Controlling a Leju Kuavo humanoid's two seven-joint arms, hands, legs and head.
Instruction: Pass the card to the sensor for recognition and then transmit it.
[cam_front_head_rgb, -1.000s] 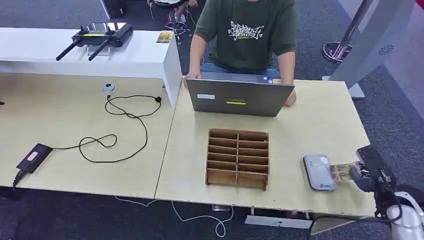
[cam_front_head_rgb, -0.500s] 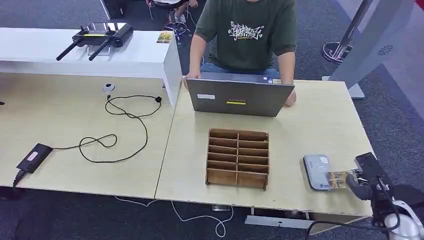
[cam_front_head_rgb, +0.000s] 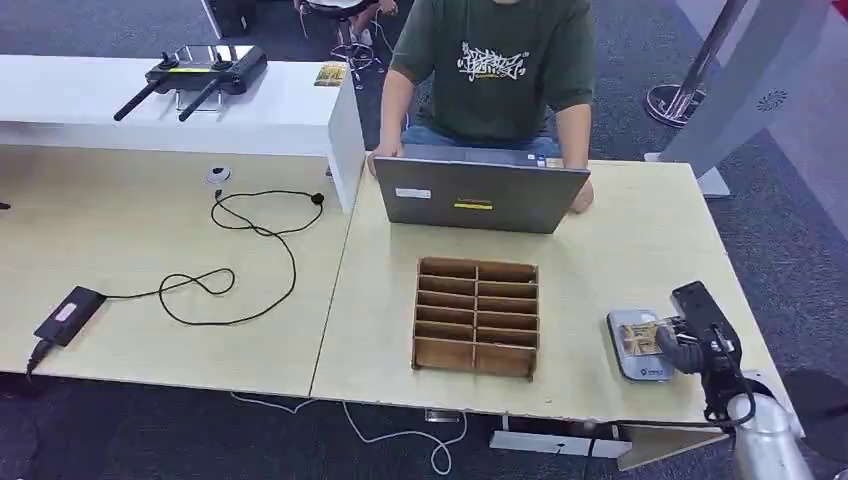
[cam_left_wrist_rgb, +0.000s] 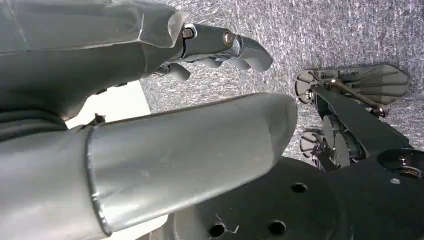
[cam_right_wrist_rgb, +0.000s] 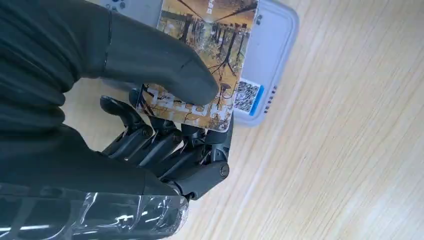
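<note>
Pale wooden table (cam_front_head_rgb: 640, 250), a person's laptop (cam_front_head_rgb: 478, 196) at its far edge; the divided wooden box (cam_front_head_rgb: 476, 316) mid-table looks empty. Near the front right corner the right hand (cam_front_head_rgb: 688, 340) pinches the card (cam_front_head_rgb: 640, 338), tree picture showing, over the grey sensor (cam_front_head_rgb: 636, 345); its blue label is unreadable. Left hand (cam_left_wrist_rgb: 220, 47) hangs, state unclear.

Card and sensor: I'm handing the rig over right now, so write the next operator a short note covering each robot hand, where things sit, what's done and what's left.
Right robot hand: pinching the card between thumb and fingers, holding it over the grey sensor near the table's right front corner.
Left robot hand: holds nothing, hanging over the carpet.
Done: card picked up and brought above the sensor.
Left: confirm recognition, which cannot be judged from these views, then pass the card on. A wooden slotted tray sits beside the sensor, and a person sits at the laptop across the table.
</note>
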